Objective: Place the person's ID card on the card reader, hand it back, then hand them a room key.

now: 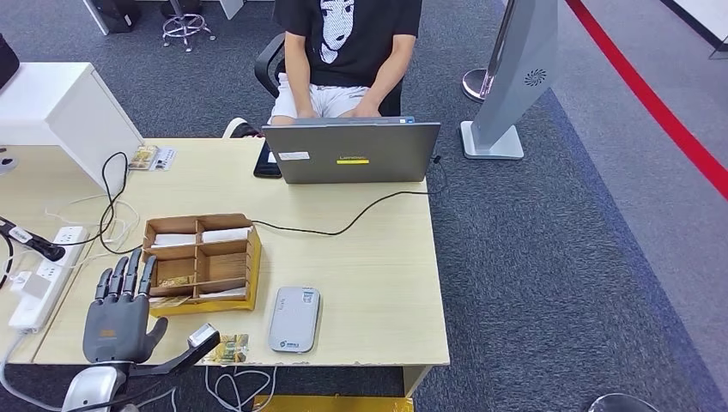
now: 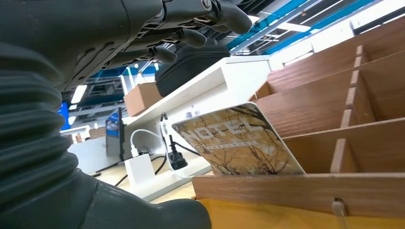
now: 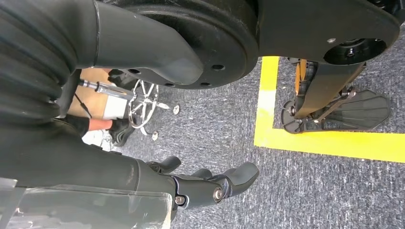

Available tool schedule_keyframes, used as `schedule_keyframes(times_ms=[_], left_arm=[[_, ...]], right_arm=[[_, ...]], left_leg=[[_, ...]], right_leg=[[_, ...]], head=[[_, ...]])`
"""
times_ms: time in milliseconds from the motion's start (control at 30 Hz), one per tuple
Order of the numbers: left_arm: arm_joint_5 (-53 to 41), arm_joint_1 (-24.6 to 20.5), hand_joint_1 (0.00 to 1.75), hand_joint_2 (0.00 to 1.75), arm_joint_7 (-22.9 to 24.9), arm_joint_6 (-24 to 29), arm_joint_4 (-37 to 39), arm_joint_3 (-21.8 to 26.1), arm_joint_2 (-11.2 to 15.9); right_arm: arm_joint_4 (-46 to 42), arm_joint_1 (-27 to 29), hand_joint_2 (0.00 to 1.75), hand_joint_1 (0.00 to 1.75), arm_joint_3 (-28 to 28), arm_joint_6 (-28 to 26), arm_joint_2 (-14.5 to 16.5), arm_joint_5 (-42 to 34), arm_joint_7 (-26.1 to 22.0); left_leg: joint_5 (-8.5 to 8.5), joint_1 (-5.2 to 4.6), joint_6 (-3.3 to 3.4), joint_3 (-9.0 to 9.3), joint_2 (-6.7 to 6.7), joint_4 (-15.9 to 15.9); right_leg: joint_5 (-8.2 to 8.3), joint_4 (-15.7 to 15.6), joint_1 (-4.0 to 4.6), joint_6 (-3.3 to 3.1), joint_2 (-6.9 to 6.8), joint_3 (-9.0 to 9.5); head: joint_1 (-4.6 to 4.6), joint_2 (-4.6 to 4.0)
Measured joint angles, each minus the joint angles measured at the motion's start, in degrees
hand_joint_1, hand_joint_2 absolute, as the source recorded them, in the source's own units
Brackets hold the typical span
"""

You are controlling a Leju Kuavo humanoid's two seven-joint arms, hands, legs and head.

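My left hand [image 1: 120, 311] hovers over the desk's near left corner, fingers spread and pointing at a wooden divider box [image 1: 203, 257]; it holds nothing. In the left wrist view a brown key card printed HOTEL [image 2: 239, 140] leans in a box compartment [image 2: 334, 100], below my fingers [image 2: 191, 36] and apart from them. A grey card reader [image 1: 294, 319] lies flat right of the box, nothing on it. Another patterned card [image 1: 230, 348] lies at the desk's front edge. My right hand [image 3: 210, 183] hangs over the floor, fingers loosely apart and empty. A person [image 1: 348, 43] sits behind the laptop.
A grey laptop [image 1: 352, 151] stands open at the far edge, its black cable [image 1: 343, 227] running across the desk. A black phone [image 1: 267, 163] lies beside it. A white power strip [image 1: 43, 279] and cables crowd the left side. The desk [image 1: 378, 275] is bare right of the reader.
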Motion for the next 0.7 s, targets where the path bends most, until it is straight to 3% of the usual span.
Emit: schedule_keyframes(times_ms=[700], left_arm=[[0.0, -0.1, 0.00, 1.75, 0.0, 0.1, 1.0, 0.3, 1.5]], right_arm=[[0.0, 0.0, 1.75, 0.00, 0.0, 0.0, 0.0, 0.3, 0.0]], left_leg=[[0.00, -0.01, 0.00, 0.00, 0.00, 0.0]], right_leg=[[0.00, 0.0, 0.00, 0.00, 0.01, 0.00]], head=[[0.01, 0.00]])
